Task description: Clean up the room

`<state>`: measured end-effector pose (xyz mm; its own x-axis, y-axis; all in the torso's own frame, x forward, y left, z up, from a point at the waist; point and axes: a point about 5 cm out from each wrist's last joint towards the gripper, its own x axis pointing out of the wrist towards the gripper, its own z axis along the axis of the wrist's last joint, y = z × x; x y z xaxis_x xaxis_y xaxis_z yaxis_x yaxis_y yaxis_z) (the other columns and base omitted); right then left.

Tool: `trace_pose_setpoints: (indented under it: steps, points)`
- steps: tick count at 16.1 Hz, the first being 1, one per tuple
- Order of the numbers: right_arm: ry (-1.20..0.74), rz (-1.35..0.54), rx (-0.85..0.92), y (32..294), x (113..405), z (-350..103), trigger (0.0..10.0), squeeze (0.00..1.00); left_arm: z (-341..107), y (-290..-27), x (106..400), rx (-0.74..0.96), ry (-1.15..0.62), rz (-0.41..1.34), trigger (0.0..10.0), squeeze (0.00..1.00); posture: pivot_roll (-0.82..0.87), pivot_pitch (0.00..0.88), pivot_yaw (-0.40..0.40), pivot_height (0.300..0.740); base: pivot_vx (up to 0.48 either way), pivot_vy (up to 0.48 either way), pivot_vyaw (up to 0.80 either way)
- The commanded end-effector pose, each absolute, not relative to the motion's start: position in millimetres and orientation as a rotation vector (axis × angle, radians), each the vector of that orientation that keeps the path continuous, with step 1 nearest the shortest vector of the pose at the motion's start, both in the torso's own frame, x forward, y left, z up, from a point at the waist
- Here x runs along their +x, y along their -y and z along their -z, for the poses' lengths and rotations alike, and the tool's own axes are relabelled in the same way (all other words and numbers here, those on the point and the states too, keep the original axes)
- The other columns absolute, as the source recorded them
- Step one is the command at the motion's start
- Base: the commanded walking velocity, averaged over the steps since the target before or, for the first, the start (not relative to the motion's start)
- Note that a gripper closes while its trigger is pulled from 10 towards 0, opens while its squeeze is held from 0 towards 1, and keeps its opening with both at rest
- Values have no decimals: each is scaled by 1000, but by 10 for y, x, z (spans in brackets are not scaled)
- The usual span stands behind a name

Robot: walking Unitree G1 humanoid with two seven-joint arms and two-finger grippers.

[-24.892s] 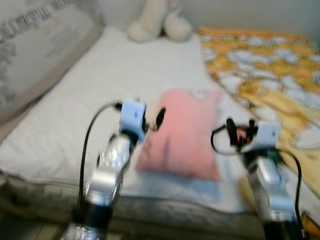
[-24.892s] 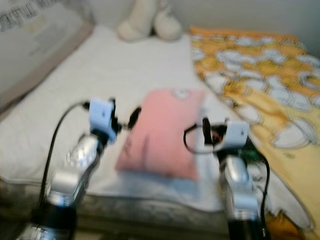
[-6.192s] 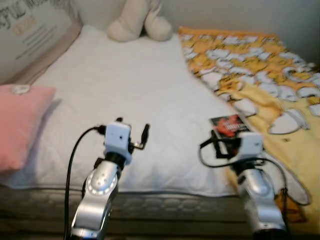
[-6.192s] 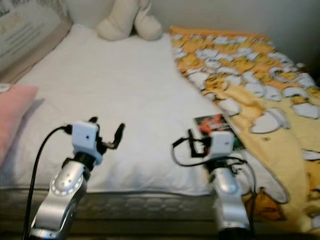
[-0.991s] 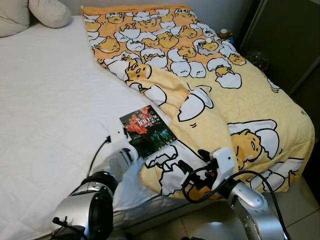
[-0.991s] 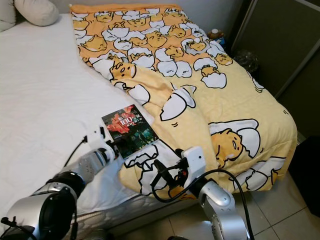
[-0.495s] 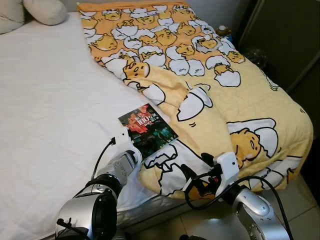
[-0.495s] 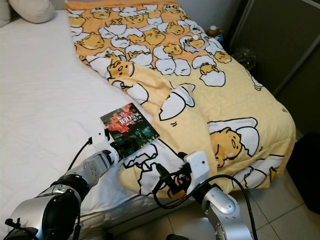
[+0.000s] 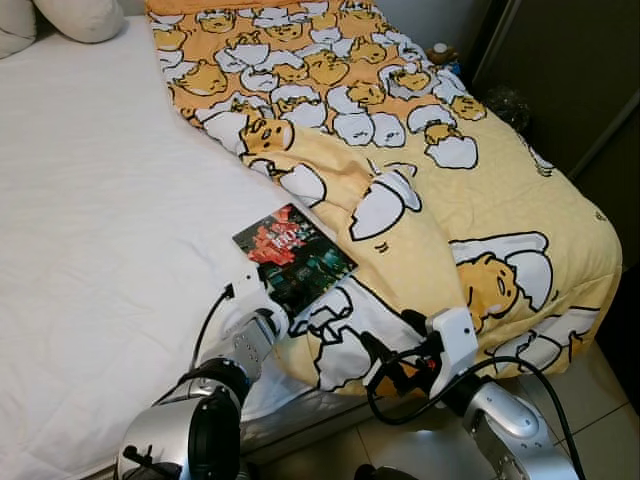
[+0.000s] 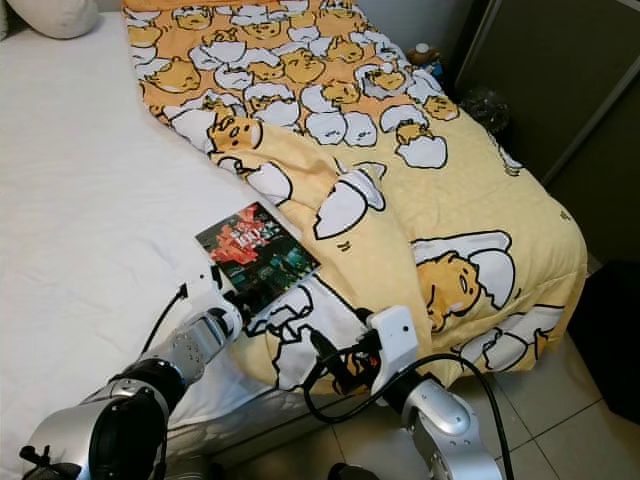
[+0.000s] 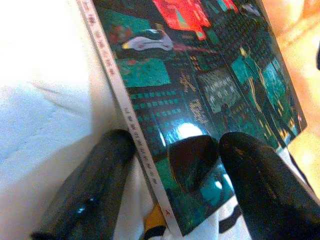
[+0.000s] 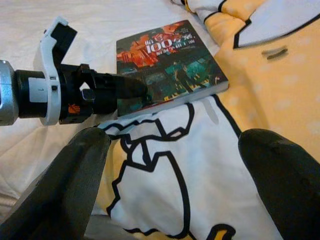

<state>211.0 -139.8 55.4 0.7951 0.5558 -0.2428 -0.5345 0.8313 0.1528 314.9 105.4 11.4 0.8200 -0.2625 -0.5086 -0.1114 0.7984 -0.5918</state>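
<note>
The book [image 9: 294,258] lies flat on the bed [image 9: 100,230], its far side resting against the fold of the yellow blanket [image 9: 420,190] and its near corner overlapping the blanket's white patch. The left claw [image 11: 170,170] is at the book's near corner. In the left wrist view one finger sits on the sheet just outside the spine and the other rests on the glossy cover, so the jaws stand partly open and straddle the edge — no grip is closed yet. The right claw [image 12: 170,170] hovers wide open over the white patch of blanket, near the book but apart from it, holding nothing.

Risks, as judged from this pose:
- The lower finger lies beside the spine rather than under it. Closing now may pinch only the cover, or push the book away across the sheet.
- The glossy cover may slip from a corner grip when lifted, since the book's weight hangs far from the fingers.
- The blanket under the corner may be caught along with the book.

Compared with half a second ago, the left claw has advanced slightly onto the book's corner; the book itself lies where it lay on the bed, and the right claw stays open.
</note>
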Motion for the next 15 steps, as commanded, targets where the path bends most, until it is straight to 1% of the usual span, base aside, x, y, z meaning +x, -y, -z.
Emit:
trace_pose_setpoints:
  steps: [1,9,15]
  points:
    - [-284,-576,75,1418,2093,-585,10000,0,-14,-972,3048,-688,-656,78,0,0,-152,109,-48,740,0,0,0]
    - [-299,-581,75,1423,2057,-583,10000,0,-175,-1035,3191,-837,-507,13,0,0,-149,108,-56,740,0,0,0]
    - [-295,-581,76,1416,2080,-589,10000,0,-239,-1074,3247,-847,-468,20,0,0,-137,103,-55,740,0,0,0]
